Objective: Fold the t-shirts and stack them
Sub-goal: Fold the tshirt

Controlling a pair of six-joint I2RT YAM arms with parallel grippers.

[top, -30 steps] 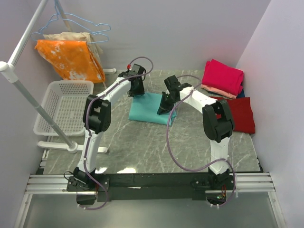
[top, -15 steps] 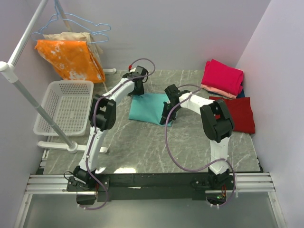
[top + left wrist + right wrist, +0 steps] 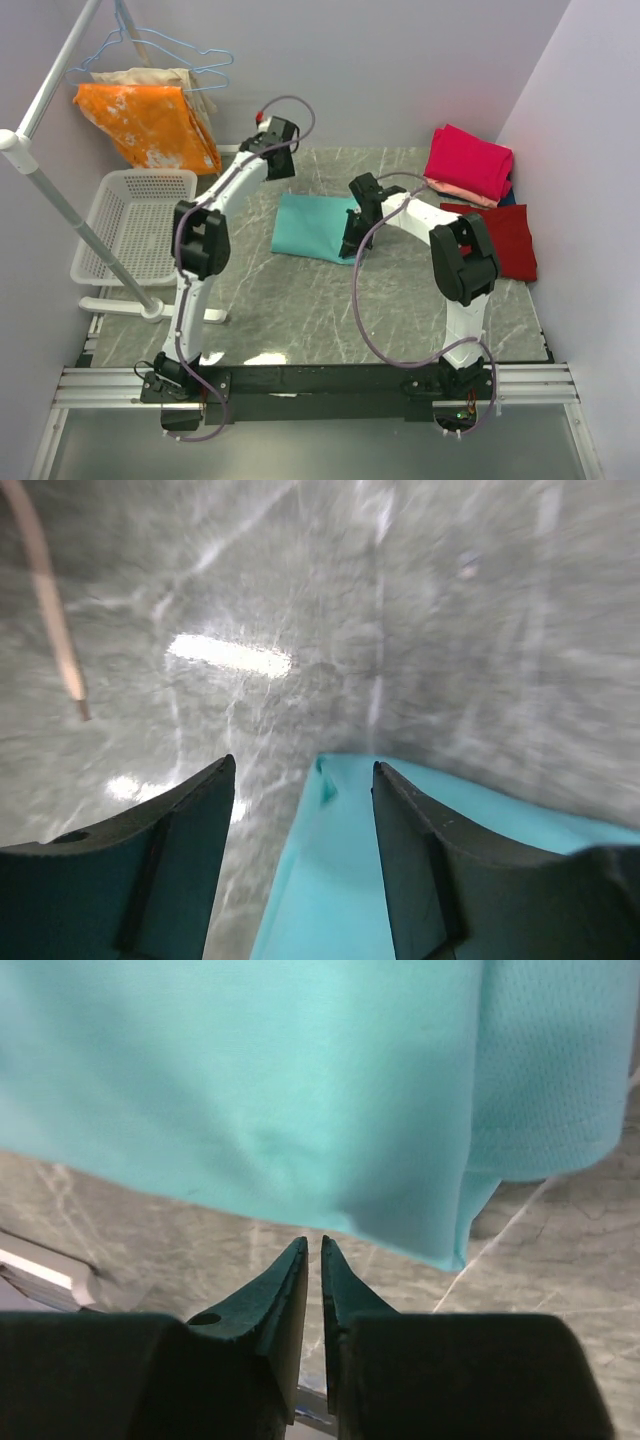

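Observation:
A folded teal t-shirt (image 3: pixel 310 228) lies flat mid-table. My left gripper (image 3: pixel 280 172) hovers above its far left corner, open and empty. In the left wrist view that gripper (image 3: pixel 303 770) frames the corner of the teal t-shirt (image 3: pixel 330 880). My right gripper (image 3: pixel 350 245) is at the shirt's near right edge. In the right wrist view it (image 3: pixel 315 1242) is nearly shut, only a thin slit between its jaws, holding nothing. The teal t-shirt (image 3: pixel 250 1080) lies just beyond its tips. A folded magenta-pink t-shirt (image 3: pixel 468 160) rests on a salmon one (image 3: pixel 455 190) at the far right, a dark red one (image 3: pixel 505 240) beside them.
A white basket (image 3: pixel 135 225) stands at the left behind a slanting white rack pole (image 3: pixel 60 210). An orange white-blotched cloth (image 3: pixel 150 120) and a beige cloth (image 3: pixel 140 75) hang from the rack with wire hangers (image 3: pixel 190 55). Walls close in the back and right.
My left arm has lifted off the teal t-shirt and swung toward the far left, its jaws widening. My right gripper has slid to the shirt's near right edge while its jaws narrowed.

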